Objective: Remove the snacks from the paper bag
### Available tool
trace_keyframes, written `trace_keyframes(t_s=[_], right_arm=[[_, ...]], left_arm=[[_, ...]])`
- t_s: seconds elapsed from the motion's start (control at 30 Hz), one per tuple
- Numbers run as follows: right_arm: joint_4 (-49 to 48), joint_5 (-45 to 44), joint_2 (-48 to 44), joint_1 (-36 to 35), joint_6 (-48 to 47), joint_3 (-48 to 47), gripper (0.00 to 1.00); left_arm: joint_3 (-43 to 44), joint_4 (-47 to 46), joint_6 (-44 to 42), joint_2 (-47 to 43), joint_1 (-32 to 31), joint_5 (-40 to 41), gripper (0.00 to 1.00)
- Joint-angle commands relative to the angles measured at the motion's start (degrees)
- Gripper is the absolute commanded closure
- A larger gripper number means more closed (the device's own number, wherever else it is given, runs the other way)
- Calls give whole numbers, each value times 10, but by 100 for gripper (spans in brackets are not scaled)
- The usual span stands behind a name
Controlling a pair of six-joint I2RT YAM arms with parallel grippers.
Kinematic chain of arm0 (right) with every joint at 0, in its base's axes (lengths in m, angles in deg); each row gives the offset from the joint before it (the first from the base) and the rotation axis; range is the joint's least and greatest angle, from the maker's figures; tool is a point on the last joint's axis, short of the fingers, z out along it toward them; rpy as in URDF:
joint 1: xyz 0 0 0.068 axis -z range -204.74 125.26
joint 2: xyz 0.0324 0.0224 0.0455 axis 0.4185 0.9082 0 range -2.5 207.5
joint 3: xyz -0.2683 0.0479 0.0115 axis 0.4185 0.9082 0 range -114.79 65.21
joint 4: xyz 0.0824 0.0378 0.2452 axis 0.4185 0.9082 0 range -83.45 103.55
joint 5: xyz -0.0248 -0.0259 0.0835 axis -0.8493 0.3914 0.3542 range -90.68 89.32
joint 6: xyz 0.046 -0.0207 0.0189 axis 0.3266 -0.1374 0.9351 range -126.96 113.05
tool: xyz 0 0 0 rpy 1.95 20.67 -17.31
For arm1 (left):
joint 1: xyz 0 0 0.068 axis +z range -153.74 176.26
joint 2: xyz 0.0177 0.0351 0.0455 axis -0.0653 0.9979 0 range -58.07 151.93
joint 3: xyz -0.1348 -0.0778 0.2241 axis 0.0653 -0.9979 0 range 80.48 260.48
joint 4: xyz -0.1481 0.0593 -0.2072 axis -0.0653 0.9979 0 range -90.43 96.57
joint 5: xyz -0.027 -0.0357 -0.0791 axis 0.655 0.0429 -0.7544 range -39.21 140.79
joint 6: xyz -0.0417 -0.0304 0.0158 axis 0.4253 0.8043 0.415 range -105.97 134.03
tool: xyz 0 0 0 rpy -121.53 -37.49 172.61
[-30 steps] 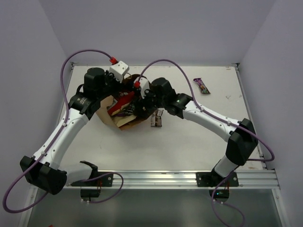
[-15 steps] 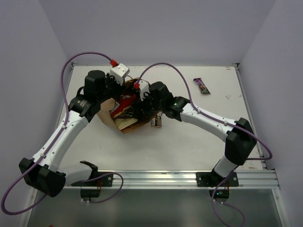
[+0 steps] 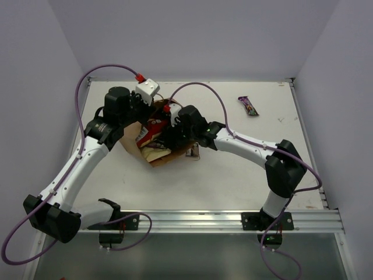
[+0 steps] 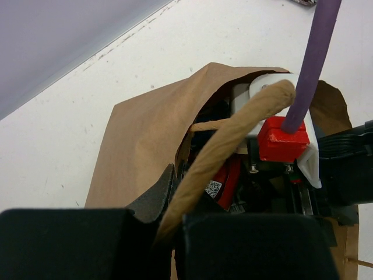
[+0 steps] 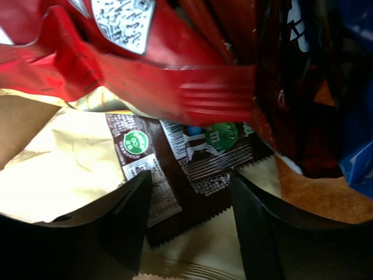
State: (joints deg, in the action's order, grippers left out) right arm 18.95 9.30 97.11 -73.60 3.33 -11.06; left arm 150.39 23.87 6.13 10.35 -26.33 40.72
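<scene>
Reaching inside the tall brown kraft paper bag (image 3: pixel 154 157), the right gripper (image 5: pixel 187 195) holds its jaws apart astride a dark brown candy packet (image 5: pixel 201 154), beneath a red crinkly packet (image 5: pixel 145 76). The left gripper (image 4: pixel 175 230) is clamped on the bag's twisted loop handle (image 4: pixel 233 131). Only the overhead view shows a purple candy bar (image 3: pixel 248 105) lying well right of the bag.

Looks like a robotics lab cell: bare pale walls (image 3: pixel 192 35) box in a white table (image 3: pixel 233 181), left arm (image 3: pixel 76 169) and right arm (image 3: pixel 250 146) bolted to an aluminium rail (image 3: pixel 192 219), purple cables (image 3: pixel 111 65) looping
</scene>
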Motion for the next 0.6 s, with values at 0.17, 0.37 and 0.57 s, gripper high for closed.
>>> trace_keyframes(t_s=[0.17, 0.37, 0.57], right_arm=[[-7, -12, 1, -4, -6, 8, 74], [-6, -18, -6, -4, -5, 9, 100], [-9, -12, -53, -4, 5, 2, 100]], left_arm=[[20, 30, 2, -2, 3, 30, 100], [12, 32, 1, -6, 3, 29, 100], [-3, 30, 3, -9, 3, 34, 100]])
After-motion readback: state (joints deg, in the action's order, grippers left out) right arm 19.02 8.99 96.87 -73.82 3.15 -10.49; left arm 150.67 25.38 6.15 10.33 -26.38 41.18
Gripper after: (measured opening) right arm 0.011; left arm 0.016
